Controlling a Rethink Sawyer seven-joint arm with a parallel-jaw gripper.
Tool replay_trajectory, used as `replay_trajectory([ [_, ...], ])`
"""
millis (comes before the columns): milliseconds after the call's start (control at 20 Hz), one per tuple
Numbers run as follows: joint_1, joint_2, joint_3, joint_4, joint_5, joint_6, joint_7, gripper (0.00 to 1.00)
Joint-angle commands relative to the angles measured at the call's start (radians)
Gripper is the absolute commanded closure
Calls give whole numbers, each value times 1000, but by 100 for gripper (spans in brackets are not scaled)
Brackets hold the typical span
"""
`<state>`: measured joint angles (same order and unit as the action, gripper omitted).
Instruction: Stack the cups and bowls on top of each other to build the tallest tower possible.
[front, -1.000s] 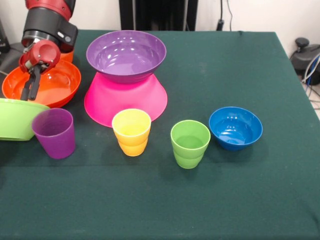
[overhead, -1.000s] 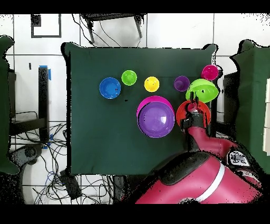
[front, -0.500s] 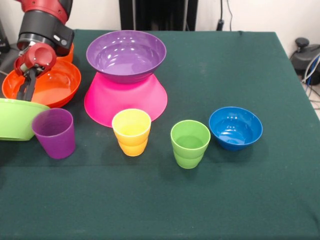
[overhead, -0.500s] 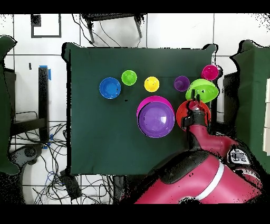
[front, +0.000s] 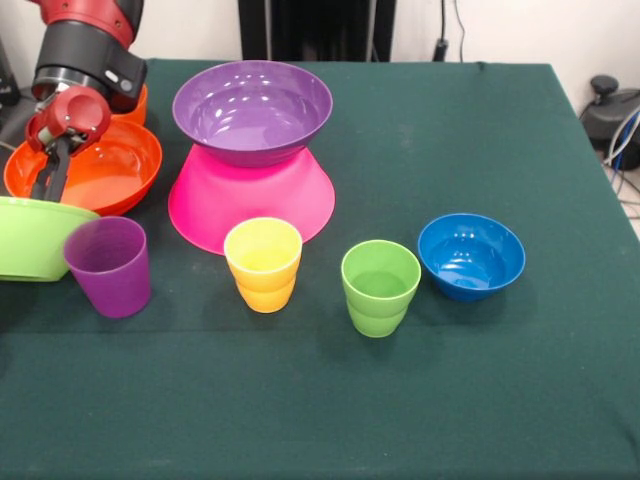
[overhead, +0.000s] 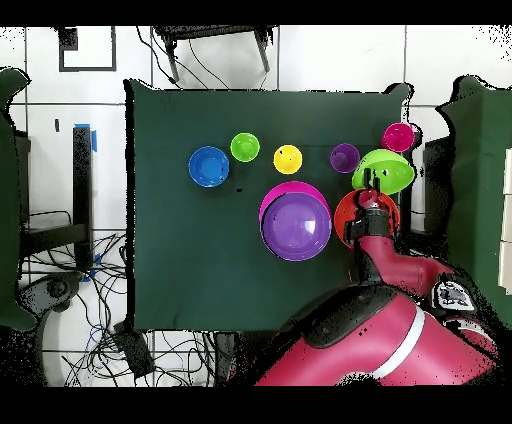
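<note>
Dark green surface, white wall and a black stand behind it; overhead view shows tiled floor with cables around.

Landmark = pink bowl, upside down, rim on the surface, axis vertical. Front view, left to right:

- Lime green bowl: far left of the pink bowl, mouth up, cut off by the frame edge, its right side hidden behind the purple cup. Not on the tower.
- Large orange bowl: left of the pink bowl, mouth up, just behind the lime one. A second orange item behind it, mostly hidden by the arm.
- Tool: hangs above the large orange bowl's left half, fingers pointing down and close together, nothing held. Tips sit just above the lime bowl's far rim; contact unclear.
- Purple cup: upright, front-left of the pink bowl, touching or overlapping the lime bowl.
- Purple bowl: mouth up, on top of the pink bowl. Tower is two high.
- Yellow cup: upright, directly in front of the pink bowl.
- Green cup: upright, front-right.
- Blue bowl: mouth up, furthest right.

Overhead only: a red-pink cup beyond the lime bowl, outside the front frame.
</note>
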<state>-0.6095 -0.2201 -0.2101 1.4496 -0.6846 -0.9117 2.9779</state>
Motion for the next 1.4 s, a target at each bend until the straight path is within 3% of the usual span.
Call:
replay_trajectory([
  [50, 25, -13, 115, -36, -52, 70, 103, 0],
  [700, 49, -110, 106, 39, -85, 128, 139, 0],
  [950, 48, -123, 117, 43, -98, 143, 152, 0],
  [1400, 57, -117, 131, 44, -58, 145, 133, 0],
])
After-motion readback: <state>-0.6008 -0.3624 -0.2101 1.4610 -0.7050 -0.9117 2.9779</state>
